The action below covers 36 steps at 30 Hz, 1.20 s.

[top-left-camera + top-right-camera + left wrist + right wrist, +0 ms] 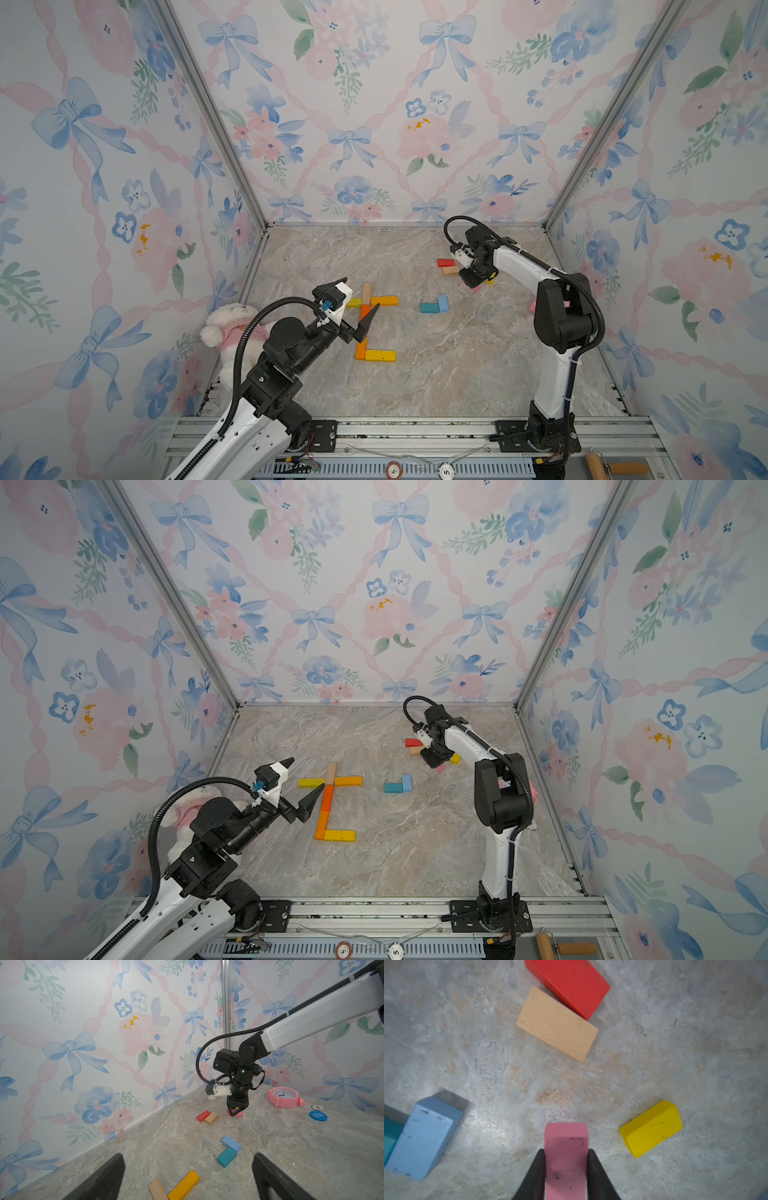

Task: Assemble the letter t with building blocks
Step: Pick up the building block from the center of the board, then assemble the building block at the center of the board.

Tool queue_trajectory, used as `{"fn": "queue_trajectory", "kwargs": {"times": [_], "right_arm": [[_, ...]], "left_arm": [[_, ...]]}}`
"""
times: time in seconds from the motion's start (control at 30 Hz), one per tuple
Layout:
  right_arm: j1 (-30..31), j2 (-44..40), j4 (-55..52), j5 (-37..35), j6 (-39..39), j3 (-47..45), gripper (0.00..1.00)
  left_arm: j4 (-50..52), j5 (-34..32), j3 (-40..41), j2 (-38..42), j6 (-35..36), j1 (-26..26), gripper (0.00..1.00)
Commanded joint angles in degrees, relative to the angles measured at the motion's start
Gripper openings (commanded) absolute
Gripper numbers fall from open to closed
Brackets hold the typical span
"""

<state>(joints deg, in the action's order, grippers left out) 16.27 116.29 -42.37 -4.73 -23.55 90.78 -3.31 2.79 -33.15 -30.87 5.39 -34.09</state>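
Building blocks (384, 300) flat on the table (415, 854): t-shaped group left of centre, loose pieces to the right.
Orange stem (324, 812) with long axis near to far; tan block (331, 772) in line at its far end; yellow block (311, 782) and yellow-orange block (348, 780) lying left to right either side as crossbar; second yellow block (339, 835) pointing right from the stem's near end. Teal block (393, 787) and blue block (407, 782) touching in an L right of centre; red block (412, 742) and peach block (415, 750) side by side farther off. Right gripper (566, 1150) pinching pink block (566, 1136) by its long sides at far right, small yellow block (651, 1128) close by. Left gripper (189, 1155) spread wide, holding nothing, just left of the stem's far end.
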Motion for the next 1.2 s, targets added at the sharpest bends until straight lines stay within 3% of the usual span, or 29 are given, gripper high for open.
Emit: {"fn": "queue_trajectory", "kwargs": {"times": [0.0, 0.2, 0.67, 1.0, 1.17], "right_arm": [[1.4, -4.9, 2.8, 0.5, -8.3, -4.6, 0.11], [3.3, -10.7, 5.8, 3.5, -20.4, -12.9, 0.1], [5.2, -12.6, 4.4, 4.1, -34.5, -17.1, 0.09], [4.6, -16.0, 5.9, 11.4, -47.5, -21.7, 0.04], [4.7, -14.7, 4.8, 11.2, -50.8, -20.8, 0.0]], "left_arm": [[-1.5, -0.4, 0.6, 0.8, 0.1, 0.3, 0.98], [-1.5, -0.2, 0.6, 1.2, 0.1, 0.3, 0.98], [-1.4, -0.1, 0.7, 1.2, 0.0, 0.3, 0.98], [-1.5, -0.1, 0.7, 1.3, 0.0, 0.3, 0.98], [-1.7, -0.4, 0.8, 1.3, 0.0, 0.3, 0.98]]}}
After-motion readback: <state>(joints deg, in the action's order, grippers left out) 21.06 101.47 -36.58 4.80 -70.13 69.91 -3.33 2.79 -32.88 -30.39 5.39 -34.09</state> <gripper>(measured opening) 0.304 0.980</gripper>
